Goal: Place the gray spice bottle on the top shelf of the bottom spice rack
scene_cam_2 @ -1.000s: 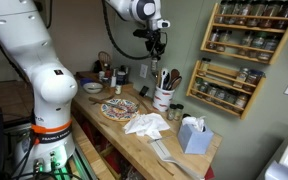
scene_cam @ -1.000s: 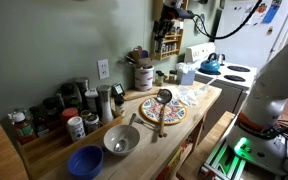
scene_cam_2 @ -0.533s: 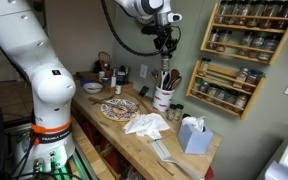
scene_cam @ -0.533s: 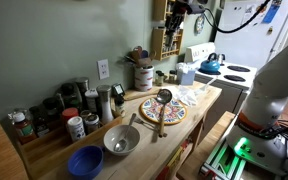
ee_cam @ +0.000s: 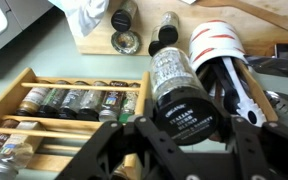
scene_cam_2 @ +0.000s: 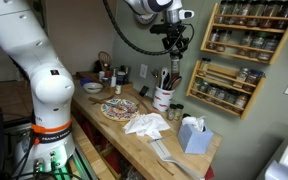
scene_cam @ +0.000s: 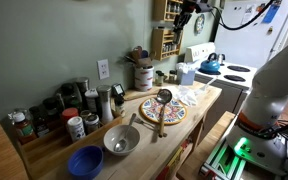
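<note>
My gripper (ee_cam: 184, 128) is shut on the gray spice bottle (ee_cam: 174, 75), a clear jar with a black cap. In one exterior view the gripper (scene_cam_2: 176, 45) (scene_cam: 187, 18) hangs high above the counter, just left of the wall racks. The bottom spice rack (scene_cam_2: 224, 88) is light wood with rows of small jars, and its top shelf (scene_cam_2: 230, 68) lies right of and slightly below the gripper. The rack also shows in the wrist view (ee_cam: 74, 100), left of the bottle, and in an exterior view (scene_cam: 166, 42).
A second wooden rack (scene_cam_2: 252, 28) hangs above the bottom one. Below the gripper stands a white utensil crock (scene_cam_2: 164, 98) (ee_cam: 224, 50) with small jars (ee_cam: 124, 15) beside it. A patterned plate (scene_cam_2: 119, 108), crumpled cloth (scene_cam_2: 146, 124) and tissue box (scene_cam_2: 193, 135) lie on the counter.
My gripper has moved with the bottle toward the wall racks, from beside the utensil crock's far side to just left of the racks, and slightly higher.
</note>
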Robot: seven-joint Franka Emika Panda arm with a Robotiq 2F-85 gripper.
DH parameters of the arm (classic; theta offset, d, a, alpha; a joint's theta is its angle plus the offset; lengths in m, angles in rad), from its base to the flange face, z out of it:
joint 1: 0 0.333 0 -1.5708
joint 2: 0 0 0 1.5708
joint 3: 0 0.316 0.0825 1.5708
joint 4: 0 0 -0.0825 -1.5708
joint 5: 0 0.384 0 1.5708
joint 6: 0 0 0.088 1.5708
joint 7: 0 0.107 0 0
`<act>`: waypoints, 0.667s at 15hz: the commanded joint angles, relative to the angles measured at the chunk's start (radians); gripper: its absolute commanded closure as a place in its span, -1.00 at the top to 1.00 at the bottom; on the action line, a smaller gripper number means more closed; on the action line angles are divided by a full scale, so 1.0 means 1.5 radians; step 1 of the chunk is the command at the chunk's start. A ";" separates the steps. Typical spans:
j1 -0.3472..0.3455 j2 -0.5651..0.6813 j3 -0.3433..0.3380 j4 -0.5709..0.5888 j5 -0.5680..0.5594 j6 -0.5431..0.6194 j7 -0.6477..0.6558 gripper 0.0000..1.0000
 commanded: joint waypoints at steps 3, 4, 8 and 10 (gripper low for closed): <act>-0.004 0.003 -0.003 0.006 0.003 -0.002 -0.002 0.10; -0.004 0.003 -0.003 0.006 0.003 -0.002 -0.002 0.10; 0.016 0.035 -0.047 0.059 0.054 -0.028 -0.080 -0.40; 0.012 0.058 -0.072 0.093 0.077 -0.030 -0.125 -0.40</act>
